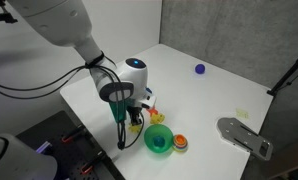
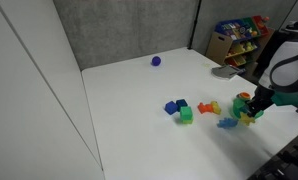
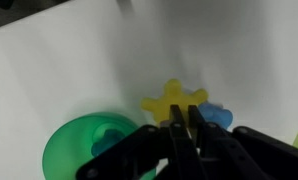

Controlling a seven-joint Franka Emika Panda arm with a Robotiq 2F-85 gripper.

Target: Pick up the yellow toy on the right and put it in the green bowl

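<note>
In the wrist view my gripper (image 3: 184, 112) has its fingers pressed together on the near edge of the yellow toy (image 3: 172, 97), a knobbly star shape that sticks out beyond the fingertips. The green bowl (image 3: 69, 145) lies to the lower left of the jaws, close by. In an exterior view the gripper (image 1: 124, 122) hangs low over the table beside the green bowl (image 1: 157, 141). In both exterior views the yellow toy shows beside the gripper. The bowl (image 2: 252, 112) shows only partly behind the gripper (image 2: 244, 106).
A light blue toy (image 3: 219, 117) lies right next to the yellow toy. A small orange round piece (image 1: 180, 143) sits by the bowl. Blue (image 2: 171, 106) and green (image 2: 185, 114) blocks, a yellow-and-orange toy (image 2: 211, 106) and a blue ball (image 2: 156, 61) lie on the white table. A grey metal plate (image 1: 244, 135) is at the edge.
</note>
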